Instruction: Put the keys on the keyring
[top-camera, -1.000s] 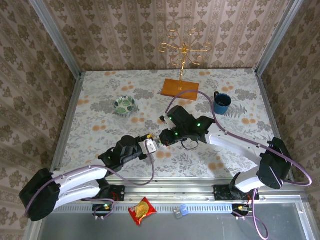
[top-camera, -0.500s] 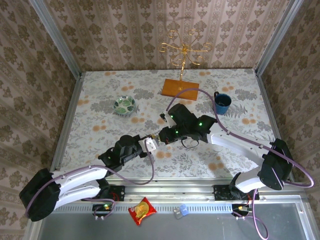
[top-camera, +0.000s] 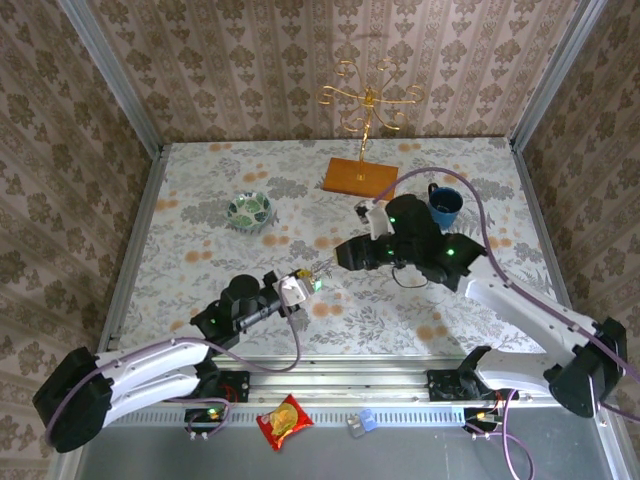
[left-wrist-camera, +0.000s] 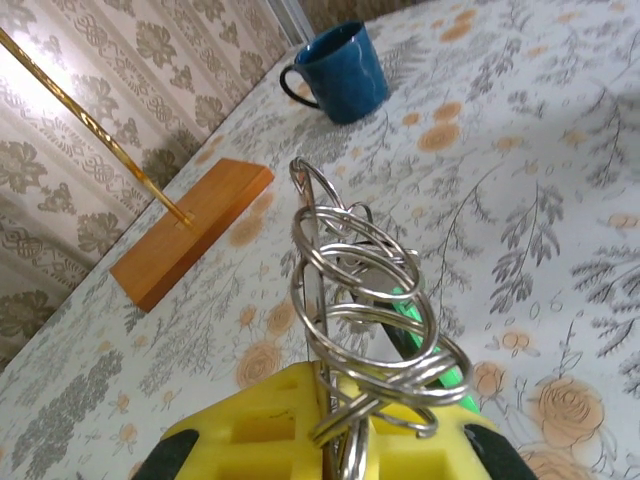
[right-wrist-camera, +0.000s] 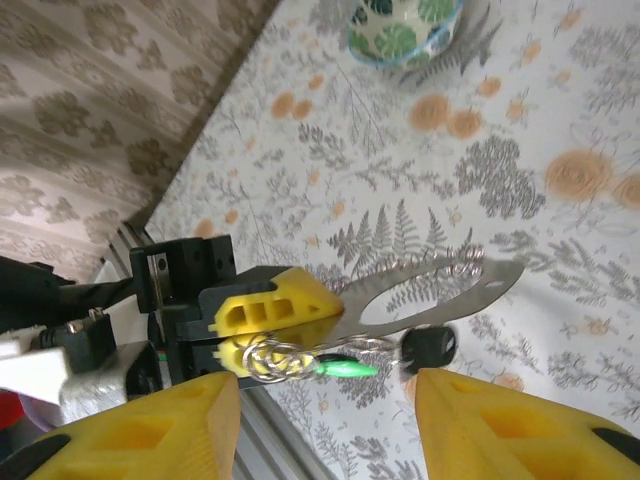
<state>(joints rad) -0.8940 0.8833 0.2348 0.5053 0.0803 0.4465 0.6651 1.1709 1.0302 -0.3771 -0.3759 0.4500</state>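
Keyring (left-wrist-camera: 356, 278), with a green key (right-wrist-camera: 345, 368) strung on it, is clamped by the left gripper (left-wrist-camera: 330, 405); the right gripper (right-wrist-camera: 325, 405) is held spread apart, grasping nothing.

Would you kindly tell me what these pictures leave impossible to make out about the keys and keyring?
- Top external: the silver metal keyring held in the left gripper is too small to count its keys.
- Left wrist: the bright green-headed key is mostly hidden behind the keyring's stacked coils.
- Right wrist: the green-patterned ceramic bowl is cut off by the top edge.
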